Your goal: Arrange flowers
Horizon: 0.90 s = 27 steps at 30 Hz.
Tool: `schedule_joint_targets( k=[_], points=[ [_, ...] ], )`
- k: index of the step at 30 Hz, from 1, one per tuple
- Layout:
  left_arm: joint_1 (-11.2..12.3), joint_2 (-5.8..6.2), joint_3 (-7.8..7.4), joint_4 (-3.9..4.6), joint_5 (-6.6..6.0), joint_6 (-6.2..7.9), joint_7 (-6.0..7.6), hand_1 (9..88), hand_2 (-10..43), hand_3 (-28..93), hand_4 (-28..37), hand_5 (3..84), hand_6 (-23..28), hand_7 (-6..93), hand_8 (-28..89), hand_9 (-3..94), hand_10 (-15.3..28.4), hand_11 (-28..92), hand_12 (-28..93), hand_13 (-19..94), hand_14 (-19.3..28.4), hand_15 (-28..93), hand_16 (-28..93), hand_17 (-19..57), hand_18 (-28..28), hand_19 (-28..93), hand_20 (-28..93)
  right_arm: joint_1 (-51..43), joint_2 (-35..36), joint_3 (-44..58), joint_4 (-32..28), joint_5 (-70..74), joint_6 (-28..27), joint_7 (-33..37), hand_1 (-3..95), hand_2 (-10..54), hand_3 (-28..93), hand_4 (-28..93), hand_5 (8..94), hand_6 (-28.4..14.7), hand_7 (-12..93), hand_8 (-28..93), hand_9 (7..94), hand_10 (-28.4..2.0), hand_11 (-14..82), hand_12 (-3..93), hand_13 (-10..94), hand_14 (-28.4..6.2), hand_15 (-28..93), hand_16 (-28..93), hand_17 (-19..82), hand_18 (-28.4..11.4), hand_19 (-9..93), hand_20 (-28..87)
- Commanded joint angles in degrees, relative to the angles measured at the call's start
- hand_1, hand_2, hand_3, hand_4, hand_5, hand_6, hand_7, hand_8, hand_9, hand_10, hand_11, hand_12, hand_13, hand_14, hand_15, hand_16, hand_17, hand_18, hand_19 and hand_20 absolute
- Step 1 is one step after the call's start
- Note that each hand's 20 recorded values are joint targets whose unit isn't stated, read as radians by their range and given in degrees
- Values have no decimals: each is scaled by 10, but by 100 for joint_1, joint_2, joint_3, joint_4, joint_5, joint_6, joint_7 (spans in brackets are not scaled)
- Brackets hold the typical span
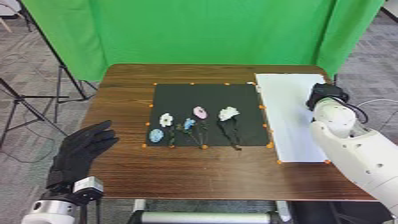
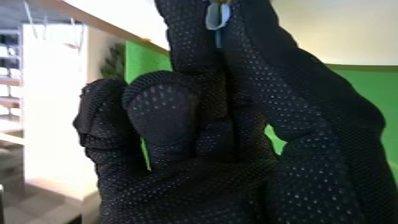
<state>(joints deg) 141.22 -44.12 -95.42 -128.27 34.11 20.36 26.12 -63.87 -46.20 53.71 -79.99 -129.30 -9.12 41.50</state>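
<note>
Gloved tips of the right hand (image 2: pixel 222 185) pinch what looks like a pale flower (image 2: pixel 212 19) near the white sheet (image 1: pixel 302 140), a grip probably chosen to spare something so slight. Other flowers (image 1: pixel 228 113) lie spread on the black mat (image 1: pixel 178 95), likely for easy picking. Closed and empty, the left hand (image 1: pixel 71 157) leaves them room.

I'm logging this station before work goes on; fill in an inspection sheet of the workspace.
Surface: brown table, black mat, white sheet.
Job's things: pink, white and blue flowers on mat.
Clutter: orange markers along mat and sheet edges.
Left hand: closed, left of mat.
Right hand: near sheet's right edge, pinching small pale item.
Cables: black cable at right wrist.
Surroundings: green backdrop behind.
</note>
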Motion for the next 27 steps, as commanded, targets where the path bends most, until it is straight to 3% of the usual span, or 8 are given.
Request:
schedule_joint_targets(
  k=[1, 5, 11, 18, 27],
  points=[
    [74, 13, 47, 4, -19, -18, 49, 279, 50, 823, -201, 447, 132, 203, -110, 405, 224, 400, 98, 295, 284, 679, -150, -92, 224, 607, 88, -192, 191, -184, -305, -103, 707, -29, 541, -89, 751, -282, 772, 18, 293, -16, 890, -58, 141, 352, 761, -33, 762, 194, 470, -174, 932, 250],
    [137, 24, 14, -13, -28, 8, 67, 279, 50, 823, -201, 448, 132, 203, -110, 405, 224, 399, 98, 295, 284, 679, -150, -92, 224, 607, 88, -268, 207, -198, -651, -9, 1278, 0, 544, -91, 754, -282, 786, 16, 284, -9, 902, -54, 151, 353, 770, -31, 760, 196, 479, -174, 932, 253],
    [191, 50, -44, -26, -39, 32, 74, 279, 50, 822, -201, 447, 132, 202, -110, 404, 224, 400, 98, 295, 284, 679, -150, -92, 224, 608, 88, -598, 257, -225, -1503, -148, 1602, -453, 541, -94, 769, -283, 796, 12, 272, 1, 908, -56, 150, 356, 782, -33, 758, 196, 490, -176, 932, 262],
    [147, 34, -56, -19, 4, -22, -12, 279, 50, 823, -201, 447, 132, 202, -110, 404, 224, 399, 98, 295, 284, 679, -150, -92, 224, 608, 88, -1284, 107, -245, -2289, -278, 1445, -770, 538, -95, 777, -283, 799, 9, 263, 10, 907, -62, 153, 357, 780, -36, 757, 200, 489, -180, 932, 268],
    [116, 6, -90, -5, 58, -65, -73, 277, 49, 826, -201, 447, 132, 201, -110, 405, 224, 400, 98, 294, 284, 680, -150, -92, 224, 608, 88, -1798, -124, -298, -2608, -231, 1401, -720, 538, -95, 778, -283, 799, 6, 257, 16, 903, -70, 158, 353, 777, -38, 755, 202, 485, -181, 932, 269]
  ],
)
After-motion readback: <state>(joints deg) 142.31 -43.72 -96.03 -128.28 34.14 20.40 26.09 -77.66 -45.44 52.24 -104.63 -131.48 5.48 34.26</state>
